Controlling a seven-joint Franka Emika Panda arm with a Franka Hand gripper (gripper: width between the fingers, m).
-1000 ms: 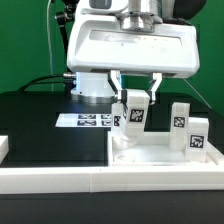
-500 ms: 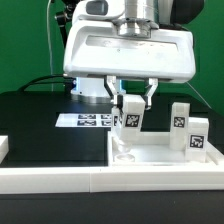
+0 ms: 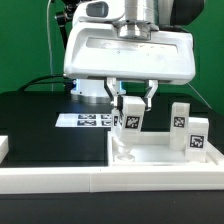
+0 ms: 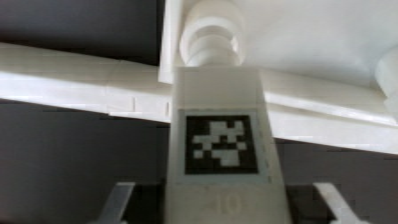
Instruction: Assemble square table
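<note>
My gripper (image 3: 132, 103) hangs over the exterior view's left corner of the white square tabletop (image 3: 165, 160) and is shut on a white tagged leg (image 3: 131, 114). The leg is held tilted, tag facing the camera, its lower end just above the tray near a small white bump (image 3: 122, 151). In the wrist view the leg (image 4: 221, 130) runs from between my gripper (image 4: 226, 196) fingers to a rounded tip (image 4: 210, 40) close to the tabletop (image 4: 71, 75). Two more legs (image 3: 180, 116) (image 3: 197, 133) stand on the tabletop's right side.
The marker board (image 3: 85, 120) lies on the black surface behind the tabletop. A long white rail (image 3: 60, 180) edges the front. A small white block (image 3: 4, 147) shows at the exterior view's left edge. The arm's base (image 3: 92, 88) stands behind.
Between one second and half a second ago the gripper and its leg shifted slightly toward the exterior view's left. They have moved slightly down since.
</note>
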